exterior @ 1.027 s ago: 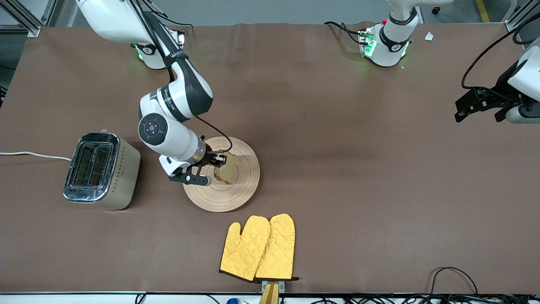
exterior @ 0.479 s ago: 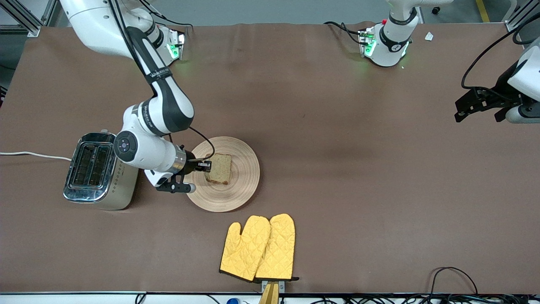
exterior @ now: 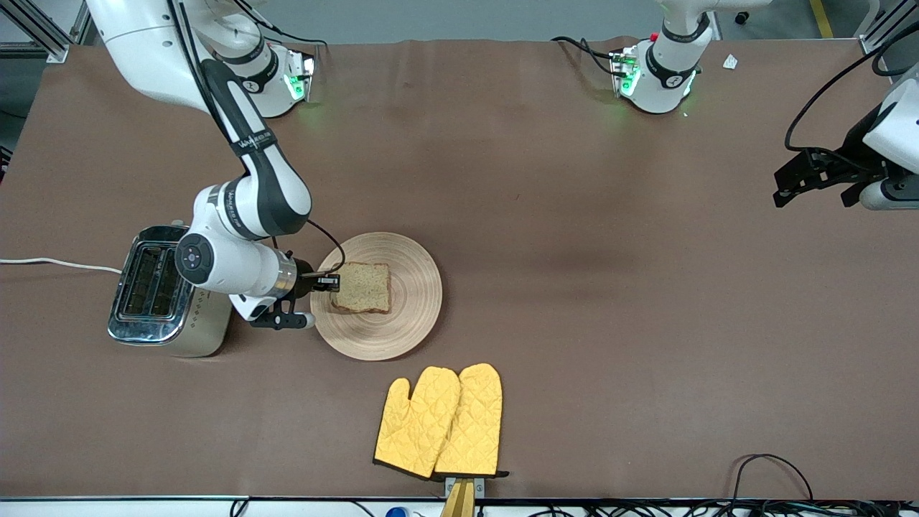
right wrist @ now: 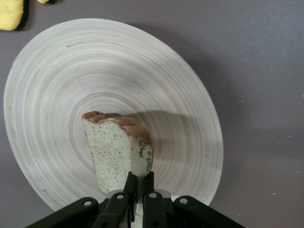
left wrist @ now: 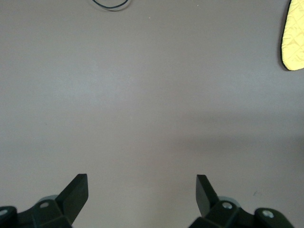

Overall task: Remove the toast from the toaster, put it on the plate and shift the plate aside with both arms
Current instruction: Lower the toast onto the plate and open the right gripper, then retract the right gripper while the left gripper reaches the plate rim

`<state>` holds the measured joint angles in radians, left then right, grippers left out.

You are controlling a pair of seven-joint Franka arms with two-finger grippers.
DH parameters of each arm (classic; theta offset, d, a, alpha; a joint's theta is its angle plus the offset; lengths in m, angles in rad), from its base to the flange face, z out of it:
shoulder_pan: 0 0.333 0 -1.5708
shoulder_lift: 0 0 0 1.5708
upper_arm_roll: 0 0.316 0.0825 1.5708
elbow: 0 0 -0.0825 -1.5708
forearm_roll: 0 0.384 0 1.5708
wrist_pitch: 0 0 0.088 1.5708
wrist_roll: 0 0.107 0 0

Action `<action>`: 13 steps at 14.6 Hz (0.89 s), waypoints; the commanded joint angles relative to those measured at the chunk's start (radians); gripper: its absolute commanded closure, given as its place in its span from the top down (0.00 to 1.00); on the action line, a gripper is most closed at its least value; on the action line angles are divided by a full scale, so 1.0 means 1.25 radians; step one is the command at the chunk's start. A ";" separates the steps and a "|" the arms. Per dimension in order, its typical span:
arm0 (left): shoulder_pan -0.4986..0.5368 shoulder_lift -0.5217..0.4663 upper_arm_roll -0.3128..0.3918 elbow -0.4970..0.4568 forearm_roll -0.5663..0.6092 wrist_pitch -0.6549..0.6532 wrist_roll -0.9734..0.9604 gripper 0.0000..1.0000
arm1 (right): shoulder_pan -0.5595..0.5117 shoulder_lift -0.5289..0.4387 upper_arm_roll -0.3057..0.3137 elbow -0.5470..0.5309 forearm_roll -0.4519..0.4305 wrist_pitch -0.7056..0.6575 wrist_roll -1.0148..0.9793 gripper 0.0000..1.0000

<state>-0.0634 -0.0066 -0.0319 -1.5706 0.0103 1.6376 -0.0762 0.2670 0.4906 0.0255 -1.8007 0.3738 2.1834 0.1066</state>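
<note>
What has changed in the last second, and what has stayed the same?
The right gripper, shut on the toast, has drawn back toward the toaster and turned the slice from tilted to nearly flat over the plate. It has not let go. The plate, toaster, mitts and the waiting, open left gripper have not moved.

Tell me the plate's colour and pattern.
The plate is light wood with concentric ring grain, clearest in the right wrist view.
</note>
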 commanded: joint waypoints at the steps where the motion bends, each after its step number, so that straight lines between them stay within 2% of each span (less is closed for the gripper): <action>1: 0.003 0.000 -0.002 0.005 0.000 -0.009 0.006 1.00 | -0.015 -0.011 0.007 -0.028 0.010 0.009 -0.025 0.00; 4: 0.005 0.021 -0.002 0.006 -0.003 -0.012 0.012 1.00 | -0.017 -0.011 0.004 -0.041 0.005 0.011 -0.026 0.00; 6: 0.000 0.027 -0.003 0.005 -0.005 -0.035 0.013 1.00 | -0.028 -0.010 0.004 -0.041 -0.022 0.011 -0.026 0.01; 7: -0.006 0.029 -0.003 0.005 -0.015 -0.050 0.013 1.00 | -0.031 -0.010 0.004 -0.041 -0.024 0.009 -0.026 0.05; 10: -0.002 0.051 -0.003 0.005 -0.119 -0.083 0.014 1.00 | -0.034 -0.010 0.003 -0.039 -0.039 0.008 -0.026 0.62; 12: 0.000 0.079 -0.003 0.002 -0.186 -0.090 0.017 1.00 | -0.032 -0.010 -0.007 -0.039 -0.044 0.008 -0.025 0.85; 13: 0.002 0.098 -0.003 0.002 -0.214 -0.090 0.017 1.00 | -0.031 -0.011 -0.009 -0.038 -0.044 0.007 -0.024 0.91</action>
<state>-0.0676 0.0732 -0.0343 -1.5767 -0.1949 1.5395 -0.0703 0.2387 0.4910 0.0124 -1.8305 0.3322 2.1862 0.0851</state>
